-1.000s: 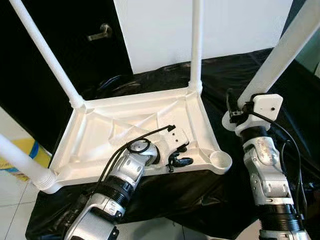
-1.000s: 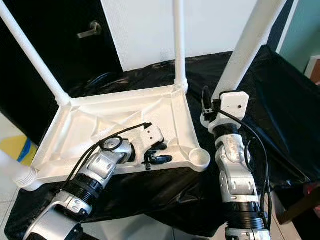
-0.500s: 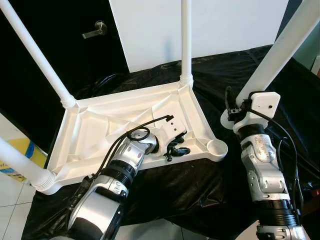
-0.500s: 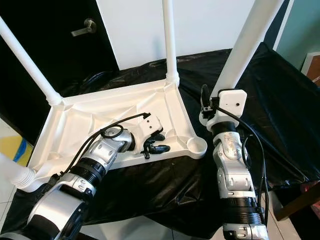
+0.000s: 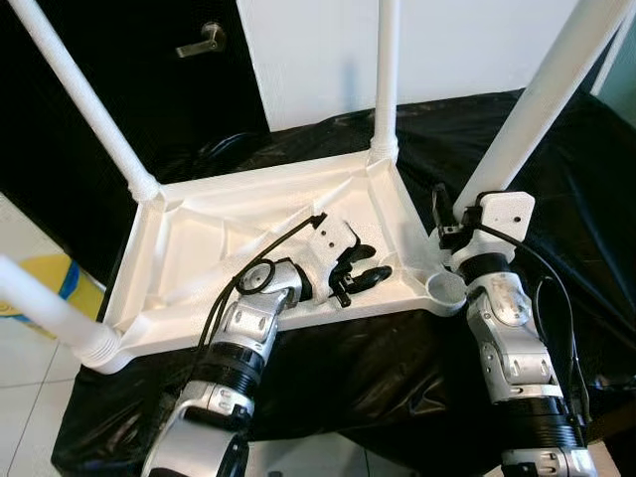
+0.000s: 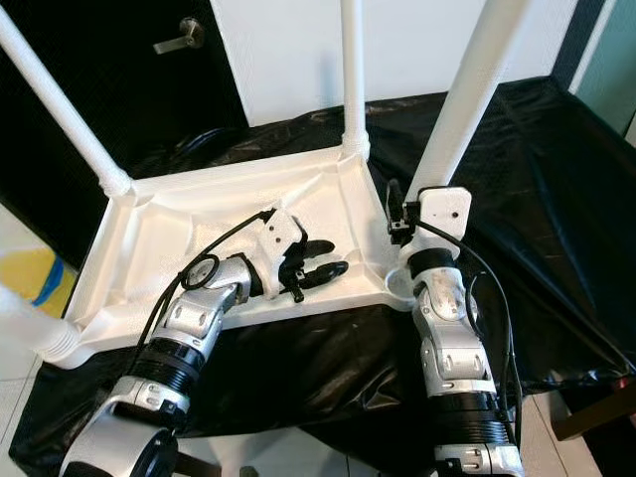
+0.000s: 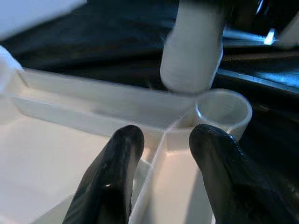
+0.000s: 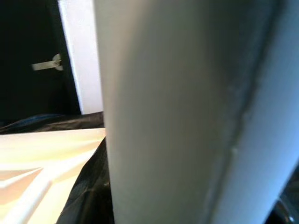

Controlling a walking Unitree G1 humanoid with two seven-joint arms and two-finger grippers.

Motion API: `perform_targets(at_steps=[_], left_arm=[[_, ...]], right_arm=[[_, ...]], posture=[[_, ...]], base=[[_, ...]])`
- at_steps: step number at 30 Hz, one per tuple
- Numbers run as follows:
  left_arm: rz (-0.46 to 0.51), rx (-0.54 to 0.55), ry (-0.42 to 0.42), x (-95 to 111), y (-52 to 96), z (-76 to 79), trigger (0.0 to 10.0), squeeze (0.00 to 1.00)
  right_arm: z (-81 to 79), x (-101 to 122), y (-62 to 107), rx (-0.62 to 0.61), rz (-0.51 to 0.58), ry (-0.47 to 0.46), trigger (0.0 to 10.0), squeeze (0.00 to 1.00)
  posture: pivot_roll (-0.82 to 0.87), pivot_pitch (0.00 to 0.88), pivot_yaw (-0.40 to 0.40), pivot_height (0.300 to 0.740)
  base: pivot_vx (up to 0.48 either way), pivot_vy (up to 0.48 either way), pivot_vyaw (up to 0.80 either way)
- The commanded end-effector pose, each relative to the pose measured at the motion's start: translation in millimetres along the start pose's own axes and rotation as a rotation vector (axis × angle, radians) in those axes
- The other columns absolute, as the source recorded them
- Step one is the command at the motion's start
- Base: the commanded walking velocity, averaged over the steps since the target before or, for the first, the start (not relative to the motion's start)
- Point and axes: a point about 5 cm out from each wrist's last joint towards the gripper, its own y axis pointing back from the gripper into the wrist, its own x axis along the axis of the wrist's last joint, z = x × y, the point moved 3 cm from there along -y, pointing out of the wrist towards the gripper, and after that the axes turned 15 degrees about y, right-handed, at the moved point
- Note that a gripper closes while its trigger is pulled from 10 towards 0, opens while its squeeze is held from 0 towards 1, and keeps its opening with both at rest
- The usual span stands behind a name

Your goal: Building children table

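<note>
- Left gripper [image 5: 363, 281] hovers spread open, empty, over the upturned white tabletop [image 5: 199, 268] on the black sheet [image 5: 556, 179].
- Right gripper [image 5: 447, 224] clamps the loose leg [image 5: 542, 104], its foot just beside the empty corner socket [image 7: 223, 109].

Black sheeting [image 5: 556, 159] drapes the work surface; upper left, a dark door [image 5: 119, 60] with a metal handle [image 5: 202, 39], white wall [image 5: 457, 50] beside it, pale floor tiles [image 5: 25, 348] lower left.

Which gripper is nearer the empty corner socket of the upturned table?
Right. The right gripper, holding the loose leg, sits just above the socket; the left gripper hovers over the tabletop underside, further inward.
</note>
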Motion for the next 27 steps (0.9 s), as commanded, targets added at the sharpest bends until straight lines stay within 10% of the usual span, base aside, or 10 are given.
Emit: perform_targets(at_steps=[1, 27], left_arm=[[0.111, 0.295, 0.006, 5.2, 9.1, -21.8, 10.0, 0.00], [0.113, -0.111, 0.130, -16.4, 24.3, 49.9, 10.0, 0.00]], right_arm=[[-8.9, -2.4, 2.9, 0.036, 0.001, -0.002, 10.0, 0.00], [-5.3, -39.3, 47.3, 0.050, -0.159, 0.014, 10.0, 0.00]], posture=[[-0.17, 0.000, 0.067, 0.740], [-0.21, 0.000, 0.077, 0.740]], base=[[0.000, 0.000, 0.00], [0.000, 0.000, 0.00]])
